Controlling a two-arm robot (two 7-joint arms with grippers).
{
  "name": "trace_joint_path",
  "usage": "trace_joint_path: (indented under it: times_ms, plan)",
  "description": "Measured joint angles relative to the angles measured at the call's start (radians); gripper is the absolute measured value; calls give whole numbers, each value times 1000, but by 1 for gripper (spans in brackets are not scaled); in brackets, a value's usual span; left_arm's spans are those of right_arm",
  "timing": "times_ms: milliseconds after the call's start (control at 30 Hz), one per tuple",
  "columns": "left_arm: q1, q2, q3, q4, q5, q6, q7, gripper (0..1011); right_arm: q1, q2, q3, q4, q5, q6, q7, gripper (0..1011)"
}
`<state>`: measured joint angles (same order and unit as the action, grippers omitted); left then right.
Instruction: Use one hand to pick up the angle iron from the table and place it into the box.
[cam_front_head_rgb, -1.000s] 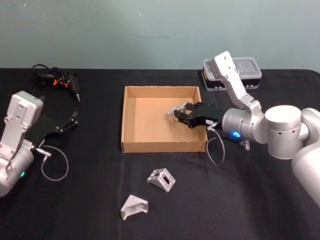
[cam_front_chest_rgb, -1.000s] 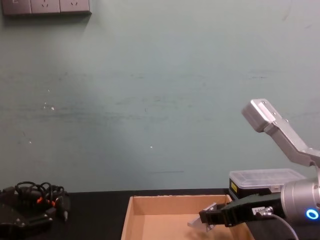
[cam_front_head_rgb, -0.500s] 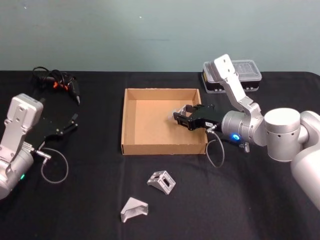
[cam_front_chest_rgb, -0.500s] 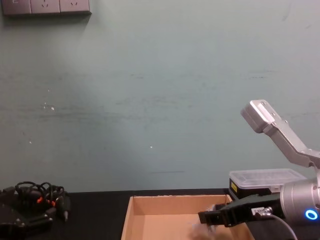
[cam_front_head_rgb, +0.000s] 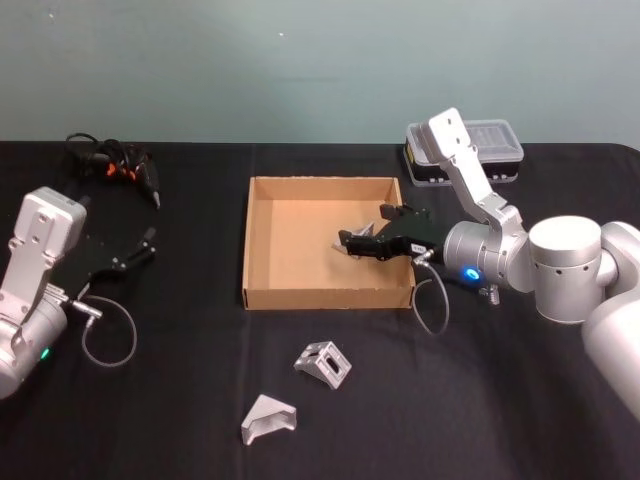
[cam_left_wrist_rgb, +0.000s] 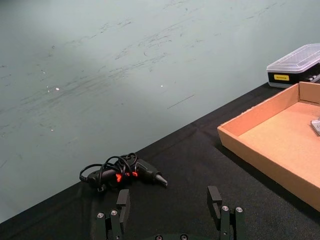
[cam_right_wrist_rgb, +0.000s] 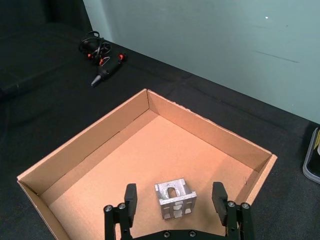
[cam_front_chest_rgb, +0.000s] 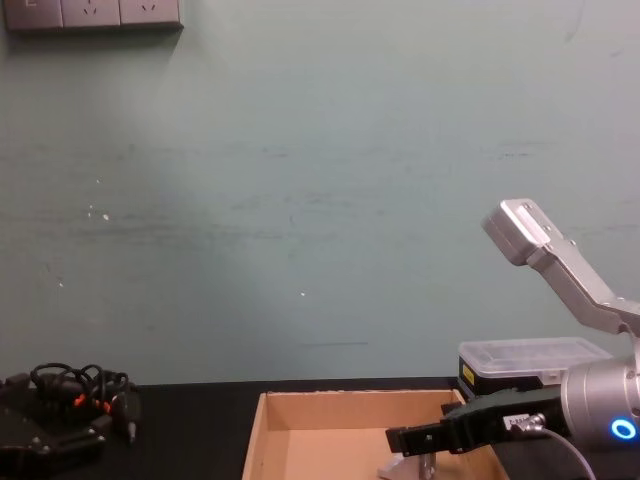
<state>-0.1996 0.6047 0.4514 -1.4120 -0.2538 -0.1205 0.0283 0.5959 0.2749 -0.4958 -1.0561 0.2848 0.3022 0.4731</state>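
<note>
1. Black table (cam_front_head_rgb: 180, 320), teal wall (cam_front_head_rgb: 300, 70) behind. Left bracket (cam_front_head_rgb: 268, 418) and right bracket (cam_front_head_rgb: 323, 361) lie in front of the box (cam_front_head_rgb: 330, 295).
2. Angle iron (cam_right_wrist_rgb: 175, 201) sits on the box floor, between the right gripper (cam_front_head_rgb: 364, 227)'s spread fingers, touching neither.
3. Left gripper (cam_left_wrist_rgb: 169, 195) is parked at the left, fingers apart.

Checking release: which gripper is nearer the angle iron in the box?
Right. The right gripper is open over the angle iron in the box; the left gripper sits outside, to its left.

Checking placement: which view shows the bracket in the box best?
Right wrist view: the bracket lies free on the box floor between the right gripper's open fingers. Head, chest and left wrist views catch slivers.
</note>
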Motion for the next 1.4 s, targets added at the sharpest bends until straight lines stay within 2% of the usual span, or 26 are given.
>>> trace_joint_path:
  times_ms: [33, 133, 367, 467, 633, 733, 900, 1000, 1067, 1100, 1200, 1400]
  plan:
    - [0, 0, 0, 0, 0, 0, 0, 1012, 0, 0, 0, 0, 0, 0, 0, 966]
    - [0, 0, 0, 0, 0, 0, 0, 1011, 0, 0, 0, 0, 0, 0, 0, 1000]
    - [0, 0, 0, 0, 0, 0, 0, 1011, -1, 1, 0, -1, 0, 1, -1, 1000]
    - [0, 0, 0, 0, 0, 0, 0, 1011, -19, 11, 5, -34, 4, -2, -1, 1000]
    - [0, 0, 0, 0, 0, 0, 0, 1011, -81, 53, 21, -150, 19, -12, 2, 1000]
    - [0, 0, 0, 0, 0, 0, 0, 1011, -128, 86, 34, -243, 32, -10, 2, 1000]
    - [0, 0, 0, 0, 0, 0, 0, 1011, -207, 139, 53, -399, 64, 15, -1, 1000]
    - [0, 0, 0, 0, 0, 0, 0, 1011, -243, 159, 55, -462, 80, 34, -2, 1000]
    - [0, 0, 0, 0, 0, 0, 0, 1011, -286, 183, 47, -537, 96, 60, -5, 1000]
    - [0, 0, 0, 0, 0, 0, 0, 1011, -286, 183, 47, -537, 96, 60, -5, 1000]
    - [0, 0, 0, 0, 0, 0, 0, 1011, -322, 207, 24, -604, 104, 85, -7, 1000]
    - [0, 0, 0, 0, 0, 0, 0, 1011, -337, 237, -26, -651, 91, 117, -5, 1000]
